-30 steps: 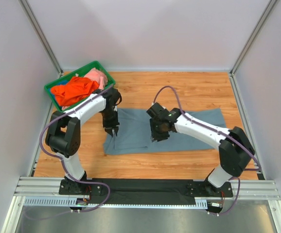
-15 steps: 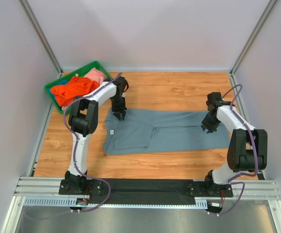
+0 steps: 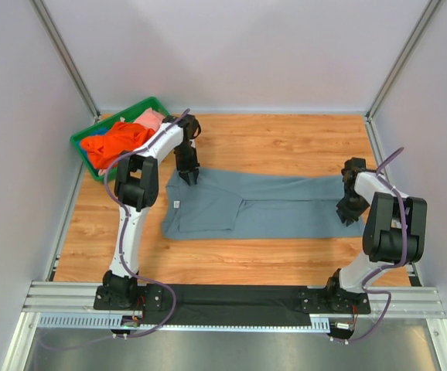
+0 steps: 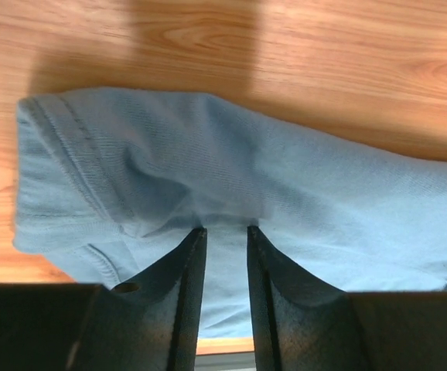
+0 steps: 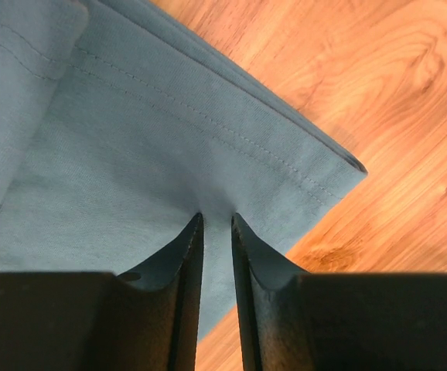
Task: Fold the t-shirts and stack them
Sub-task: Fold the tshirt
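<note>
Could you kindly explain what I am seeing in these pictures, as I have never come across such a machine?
These are two robot arms bolted at the near edge of a wooden table. The wide picture comes from a fixed camera above and behind them. The two close-ups come from a camera on each wrist, looking along the dark fingers. A grey-blue t-shirt lies stretched across the table. The left claw is slightly open over its left end and the right claw is slightly open over its right end. A green bin in the far left corner holds an orange t-shirt and a pink t-shirt.
</note>
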You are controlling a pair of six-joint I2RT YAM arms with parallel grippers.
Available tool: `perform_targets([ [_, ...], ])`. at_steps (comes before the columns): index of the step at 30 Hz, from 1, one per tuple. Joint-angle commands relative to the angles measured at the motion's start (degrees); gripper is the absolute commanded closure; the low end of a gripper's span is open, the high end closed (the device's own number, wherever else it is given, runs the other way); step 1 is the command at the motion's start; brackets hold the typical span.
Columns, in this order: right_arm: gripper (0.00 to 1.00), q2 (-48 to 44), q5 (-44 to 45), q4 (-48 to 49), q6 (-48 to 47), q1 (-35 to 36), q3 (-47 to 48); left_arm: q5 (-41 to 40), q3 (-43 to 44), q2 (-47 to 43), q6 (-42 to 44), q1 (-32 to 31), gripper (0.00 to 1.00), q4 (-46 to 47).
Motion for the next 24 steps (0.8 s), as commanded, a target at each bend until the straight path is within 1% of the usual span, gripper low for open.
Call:
perform_targets([
  [1,0.77,-1.92,3.48,-0.14,0.37,-0.83,3.15,3.96,1.32,-2.22,-0.72,0.07,0.65,1.44],
  [3,0.76,-3.15,2.34,-0.94,-1.38,-0.83,5.89,6.69,0.27,-5.02,-0.64,0.16,0.65,3.99],
  [4,0.76,-2.99,1.90,-0.94,-2.00,-0.83,9.21,8.96,0.09,-5.74,-0.55,0.16,0.64,5.13],
  [6,0.76,-2.02,-0.20,-0.50,-3.58,-0.83,11.87,10.47,0.88,-6.62,-0.55,0.16,0.64,7.59],
  [9,0.75,-0.53,-3.63,1.69,-4.64,-0.83,15.12,13.28,2.46,-6.01,-1.07,0.16,0.63,10.23],
  [13,0.75,4.56,-6.54,4.59,-5.08,-0.83,19.17,17.59,3.34,-3.82,-1.78,0.16,0.63,14.80],
  [18,0.76,10.98,-6.54,4.86,-4.90,-1.01,24.17,15.84,5.71,1.11,-1.43,0.24,0.63,14.63],
  [22,0.76,14.85,-6.89,6.44,-4.55,-1.62,24.19,13.56,7.12,4.36,-1.95,0.60,0.63,13.40],
  [24,0.77,16.35,-4.18,5.40,-2.98,-2.50,23.75,12.16,7.03,5.33,-1.95,0.77,0.63,12.96],
])
